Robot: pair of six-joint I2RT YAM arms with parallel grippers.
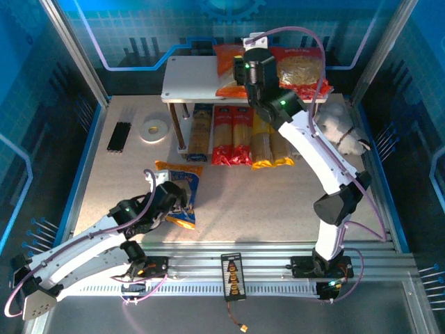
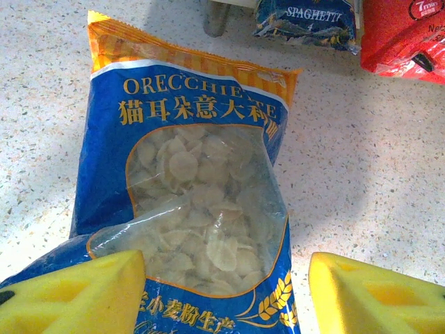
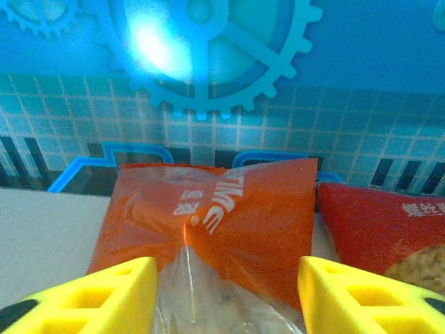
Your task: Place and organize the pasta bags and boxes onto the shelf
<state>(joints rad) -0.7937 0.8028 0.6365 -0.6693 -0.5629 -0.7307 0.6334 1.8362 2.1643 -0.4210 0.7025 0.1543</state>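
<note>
Atop the shelf (image 1: 191,75), two bags (image 1: 302,68); beneath, five pasta boxes (image 1: 233,136); both jaws part open

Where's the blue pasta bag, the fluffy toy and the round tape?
blue pasta bag (image 2: 188,202): left wrist view, its clear window.
fluffy toy (image 1: 344,132): top external view, its body.
round tape (image 1: 145,131): top external view, its white ring.

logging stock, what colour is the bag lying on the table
Blue bag with orange trim and a clear window; left wrist view.

tape roll (image 1: 153,129), black strip (image 1: 119,136), plush toy (image 1: 342,132)
</note>
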